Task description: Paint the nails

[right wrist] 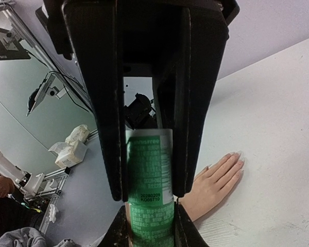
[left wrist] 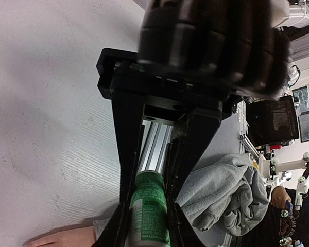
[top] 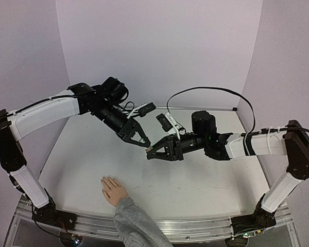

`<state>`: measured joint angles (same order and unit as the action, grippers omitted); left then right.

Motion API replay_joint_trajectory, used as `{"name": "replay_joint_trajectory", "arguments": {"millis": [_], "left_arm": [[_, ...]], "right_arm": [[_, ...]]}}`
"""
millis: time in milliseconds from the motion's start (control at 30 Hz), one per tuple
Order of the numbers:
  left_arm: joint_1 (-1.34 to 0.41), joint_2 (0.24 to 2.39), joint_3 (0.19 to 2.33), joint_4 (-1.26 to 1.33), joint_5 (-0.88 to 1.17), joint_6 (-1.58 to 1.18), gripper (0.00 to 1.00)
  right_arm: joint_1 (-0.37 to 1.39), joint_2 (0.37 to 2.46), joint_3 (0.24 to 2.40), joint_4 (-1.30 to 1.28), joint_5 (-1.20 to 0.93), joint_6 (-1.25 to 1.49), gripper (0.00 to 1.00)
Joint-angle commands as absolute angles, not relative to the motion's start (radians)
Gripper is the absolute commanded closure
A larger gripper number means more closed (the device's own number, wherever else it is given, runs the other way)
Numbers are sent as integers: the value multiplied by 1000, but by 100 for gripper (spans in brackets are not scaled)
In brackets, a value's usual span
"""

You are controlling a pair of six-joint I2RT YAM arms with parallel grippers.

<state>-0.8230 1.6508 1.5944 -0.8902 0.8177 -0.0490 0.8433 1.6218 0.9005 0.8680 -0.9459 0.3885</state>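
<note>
- Table [top: 206, 180]: a white, faintly grained and scuffed top with an aluminium rail along the near edge. The top view cuts off its front corners.
- Left arm [top: 46, 113]: white shells over black joints. It rises from its base, bends at the elbow and reaches inward and down toward the table's middle.
- Right arm [top: 257, 144]: built the same way, folded at the elbow and stretched nearly level toward the left arm.
- Sleeve [top: 136, 224]: soft grey knit. It is bunched in folds in the left wrist view, and the bottom edge of the top view cuts it off.
- Mannequin-like hand [top: 113, 189]: smooth and flesh-coloured, lying palm down near the front edge with its fingers together and pointing away from the bases. The left wrist view shows only a sliver of it.
- Left gripper [top: 144, 144]: black ribbed fingers angled downward, closed narrowly on one end of a small green-labelled bottle [right wrist: 148, 180].
- Right gripper [top: 152, 152]: tip to tip with the left one above the table, its jaws clamped on the bottle's other end.
- The bottle is a cylinder with a glossy green label, white print and a whitish band. Its ends show between the fingers in the wrist views, but in the top view it is almost wholly covered.
- Nails [right wrist: 240, 154]: tiny pale tips on the outstretched fingers, resting on the table well below and in front of the grippers. They are too small to make out in the top view.
</note>
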Motion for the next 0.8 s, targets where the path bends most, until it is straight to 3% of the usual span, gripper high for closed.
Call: {"name": "replay_joint_trajectory", "arguments": {"millis": [0, 67, 100, 200, 267, 300, 433, 767], "left_arm": [[-828, 1601, 1588, -861, 841, -31, 100], [-828, 1597, 1585, -859, 840, -31, 100], [-828, 1594, 1584, -858, 837, -31, 90], [-828, 1564, 1564, -828, 815, -48, 40], [-827, 1514, 1525, -744, 812, -76, 17], [-827, 1486, 1503, -699, 811, -92, 11], [-824, 1371, 1412, -509, 816, -176, 2], [-827, 1304, 1296, -108, 864, -393, 2]], "right_arm": [[852, 1631, 962, 966, -988, 406, 92], [852, 1627, 958, 967, -967, 408, 100], [852, 1622, 955, 970, -956, 407, 100], [852, 1593, 939, 982, -906, 408, 100], [852, 1568, 922, 998, -874, 414, 100], [852, 1557, 915, 1008, -860, 421, 100], [851, 1514, 874, 1092, -823, 491, 100], [867, 1525, 879, 1382, -905, 711, 100]]}}
